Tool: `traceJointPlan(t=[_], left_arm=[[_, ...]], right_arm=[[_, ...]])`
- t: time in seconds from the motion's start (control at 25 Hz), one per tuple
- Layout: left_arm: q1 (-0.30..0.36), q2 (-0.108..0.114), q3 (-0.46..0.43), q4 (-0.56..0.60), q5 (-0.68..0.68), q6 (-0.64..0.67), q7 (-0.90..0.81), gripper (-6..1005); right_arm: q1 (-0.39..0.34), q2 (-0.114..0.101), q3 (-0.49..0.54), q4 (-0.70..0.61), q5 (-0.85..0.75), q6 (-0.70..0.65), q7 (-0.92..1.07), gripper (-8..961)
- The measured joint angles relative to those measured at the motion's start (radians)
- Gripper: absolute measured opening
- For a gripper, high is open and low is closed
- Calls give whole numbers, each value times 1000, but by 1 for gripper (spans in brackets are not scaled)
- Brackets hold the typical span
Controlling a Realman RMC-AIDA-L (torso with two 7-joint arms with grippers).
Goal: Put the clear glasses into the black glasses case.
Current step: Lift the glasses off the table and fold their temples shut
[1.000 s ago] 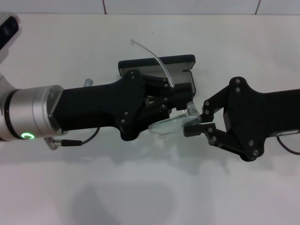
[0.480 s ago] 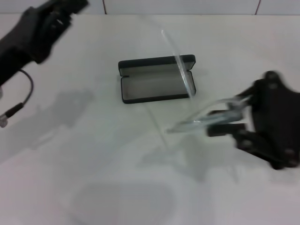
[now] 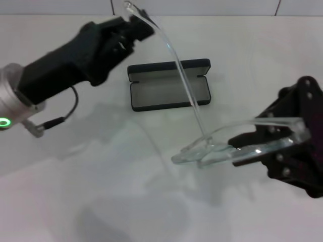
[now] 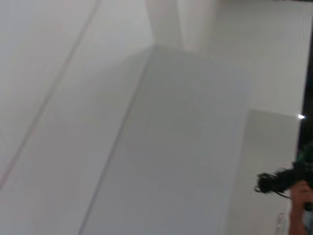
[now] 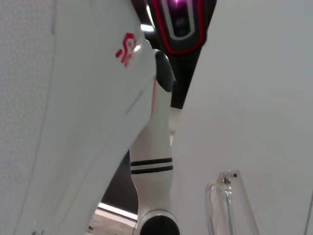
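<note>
The black glasses case [image 3: 169, 103] lies open on the white table, its grey lining up and its lid standing at the far side. My right gripper [image 3: 262, 143] is shut on the clear glasses [image 3: 212, 148] and holds them in the air to the right of and nearer than the case. One clear arm of the glasses rises up and left to its tip [image 3: 130, 7], which meets my raised left gripper [image 3: 139, 25] above the case's far left corner. A curved clear piece of the glasses [image 5: 230, 205] shows in the right wrist view.
The white table [image 3: 101, 176] lies under both arms, with a tiled wall along its far edge. A cable hangs from the left wrist [image 3: 60, 118]. The right wrist view shows the robot's white body [image 5: 98, 98].
The right gripper has lifted the glasses away from the case, rightward and nearer. The left gripper swung up and left off the case, then came back to the tip of the raised arm.
</note>
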Motion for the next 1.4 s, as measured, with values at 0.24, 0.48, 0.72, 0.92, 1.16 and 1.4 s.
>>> traceJointPlan(t=[0.24, 0.48, 0.72, 0.92, 1.16, 1.4], left_arm=[[-15, -1, 51, -2, 0, 1, 2, 118], [-24, -1, 107, 3, -9, 6, 4, 117], [-30, -2, 152, 15, -9, 14, 21, 117], [-32, -2, 207, 39, -10, 16, 39, 116], [-40, -2, 221, 55, -5, 26, 39, 117], [-44, 0, 238, 60, -6, 27, 39, 118]], right_arm=[[8, -2, -3, 34, 0, 21, -1, 59], [19, -3, -2, 66, 0, 31, -2, 64], [26, -4, -1, 88, 0, 37, -2, 68], [29, -4, 3, 96, 0, 42, -3, 72], [29, -4, 4, 98, 0, 64, -3, 77], [29, -4, 5, 98, -2, 77, -3, 81]])
